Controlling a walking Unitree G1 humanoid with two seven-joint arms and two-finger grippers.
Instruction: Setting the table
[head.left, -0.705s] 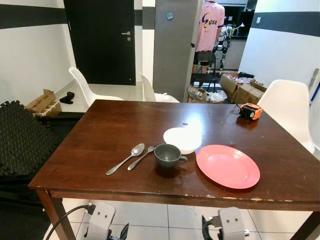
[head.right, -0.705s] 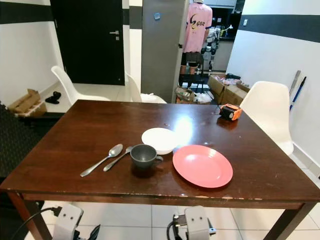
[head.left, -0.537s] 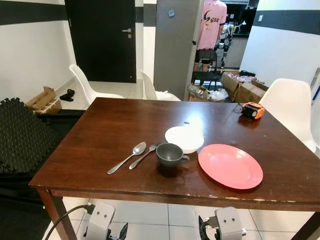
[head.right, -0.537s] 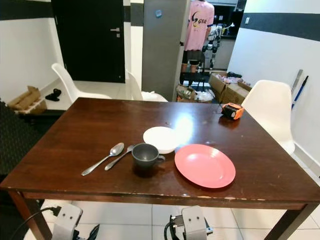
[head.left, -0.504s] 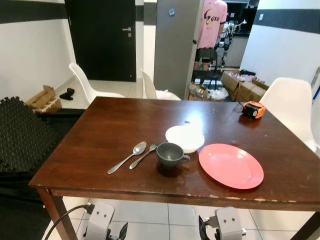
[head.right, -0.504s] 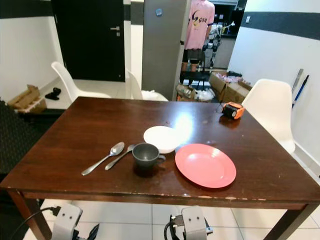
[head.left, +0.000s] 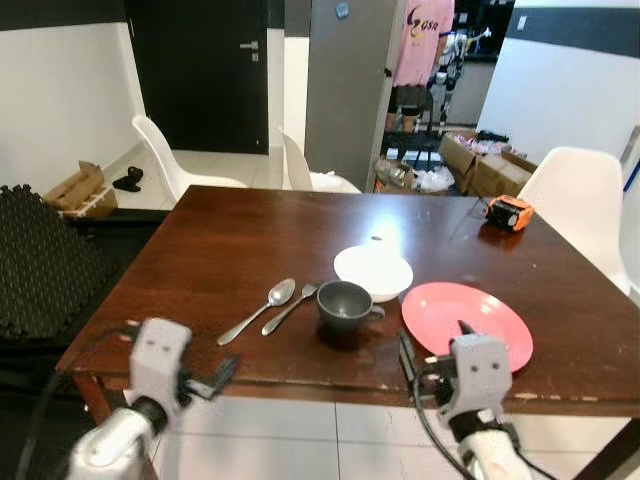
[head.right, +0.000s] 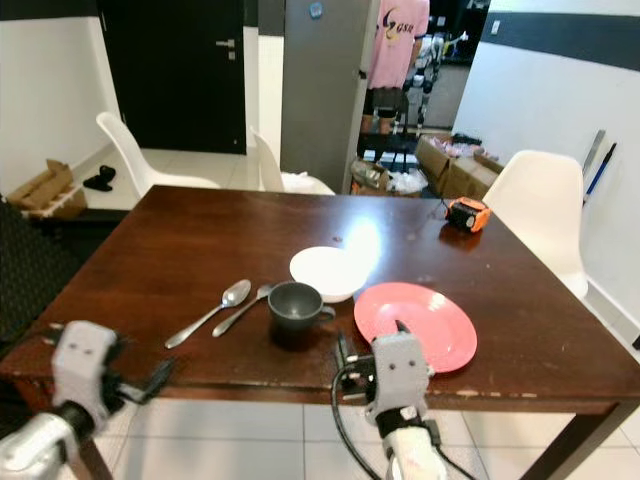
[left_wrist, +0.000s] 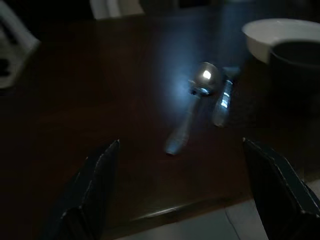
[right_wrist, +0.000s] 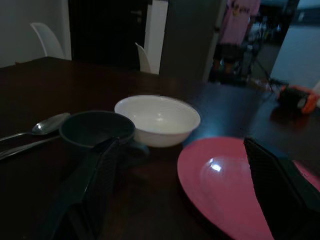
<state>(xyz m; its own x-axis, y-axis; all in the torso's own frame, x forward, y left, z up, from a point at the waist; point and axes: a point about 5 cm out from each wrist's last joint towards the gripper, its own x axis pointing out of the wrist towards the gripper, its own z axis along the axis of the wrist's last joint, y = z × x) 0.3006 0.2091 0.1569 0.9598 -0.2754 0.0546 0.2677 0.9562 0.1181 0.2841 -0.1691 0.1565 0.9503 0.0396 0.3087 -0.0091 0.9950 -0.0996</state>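
Grippers, two, both raised at the near edge of the wooden table, both empty. Right gripper: fingers spread wide, holding nothing, poised just short of the pink plate, which lies at the table's near right. Left gripper: fingers likewise wide apart, holding nothing, aimed toward the spoon from the near left corner.

Risks, as judged from this layout:
- Plate is flat and shallow-rimmed; a finger sliding over the rim instead of under it would push it farther in or skid it toward the edge.
- Grey mug stands just beside the plate's left rim, its handle turned toward the plate; a wide right-hand approach could clip the handle and tip or shove the mug.
- White bowl touches or nearly touches the mug from behind; a knocked mug would carry into it.
- Spoon and the second utensil, seemingly a fork, lie close side by side and flat on the wood; a pinch may catch both or slip off the thin handles.

Items for setting, appearance: plate, glossy salmon-pink, unmarked. Mug, dark grey, upright, empty as far as can be seen. Bowl, plain white, upright. Spoon and neighbour, polished metal, handles angled toward the near left. All four clustered at the table's middle front.

Other: orange tape measure at the far right of the table; white chairs around it.
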